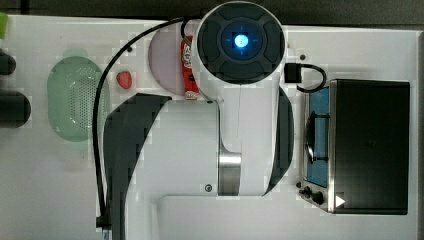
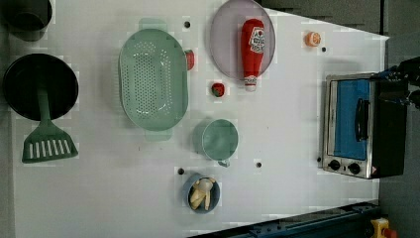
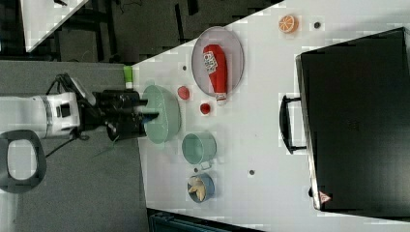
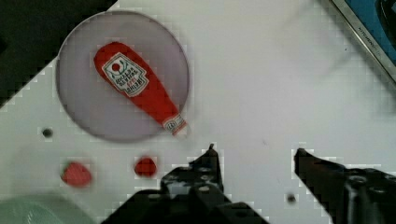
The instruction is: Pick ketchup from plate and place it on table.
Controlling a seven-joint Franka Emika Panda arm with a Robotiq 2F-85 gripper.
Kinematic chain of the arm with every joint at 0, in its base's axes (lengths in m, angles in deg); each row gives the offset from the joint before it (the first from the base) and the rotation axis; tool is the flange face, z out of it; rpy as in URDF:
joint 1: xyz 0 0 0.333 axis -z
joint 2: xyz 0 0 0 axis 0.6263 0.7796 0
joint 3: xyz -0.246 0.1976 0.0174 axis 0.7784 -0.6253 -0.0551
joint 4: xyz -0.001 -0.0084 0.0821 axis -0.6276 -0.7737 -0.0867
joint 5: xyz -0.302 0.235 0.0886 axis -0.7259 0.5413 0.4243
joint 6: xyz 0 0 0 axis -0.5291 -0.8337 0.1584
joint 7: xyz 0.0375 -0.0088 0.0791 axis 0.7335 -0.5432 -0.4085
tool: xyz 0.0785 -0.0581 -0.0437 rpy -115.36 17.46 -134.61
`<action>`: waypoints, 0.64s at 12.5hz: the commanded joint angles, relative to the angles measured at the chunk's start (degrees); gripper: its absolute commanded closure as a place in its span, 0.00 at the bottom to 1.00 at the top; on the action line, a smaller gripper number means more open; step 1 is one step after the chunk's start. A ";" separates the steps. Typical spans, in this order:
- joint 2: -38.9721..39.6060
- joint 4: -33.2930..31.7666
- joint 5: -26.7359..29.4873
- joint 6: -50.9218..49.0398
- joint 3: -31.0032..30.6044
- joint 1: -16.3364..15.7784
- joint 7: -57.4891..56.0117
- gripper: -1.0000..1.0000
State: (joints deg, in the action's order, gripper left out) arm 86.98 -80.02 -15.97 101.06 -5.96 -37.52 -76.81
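Broadly, going from the left view's left to its right:

Pan and spatula: a black pan with a green slotted spatula lying out of it.
Basket: an oval green perforated basket, just beside the plate.
Strawberry pieces: two small red pieces between basket and plate.
Plate: a round pale lilac plate on the white surface, near its far edge.
Ketchup: a red ketchup bottle with a white label, lying flat on the plate — its cap end reaches over the rim.
Cup and bowl: a green cup, and a blue bowl with pale pieces in it.
Orange slice: a small orange slice, beyond the plate.
Oven: a toaster oven with a blue window.
End effector: released — fingers apart with nothing between them, above bare surface near the bottle's cap, not touching it.
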 commanded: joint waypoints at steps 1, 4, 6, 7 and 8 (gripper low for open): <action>-11.97 -3.05 1.97 -10.59 -3.79 6.23 4.70 0.21; -10.61 -3.10 1.98 -10.20 -4.25 6.05 3.80 0.00; -8.40 -3.10 1.98 -9.45 -4.83 5.98 1.62 0.00; -6.97 -3.10 1.98 -8.87 -5.07 5.95 0.32 0.00; -5.47 -3.09 1.98 -7.70 -5.34 5.93 -0.88 0.00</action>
State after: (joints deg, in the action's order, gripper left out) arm 77.93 -81.64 -14.44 92.51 -10.57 -31.75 -75.91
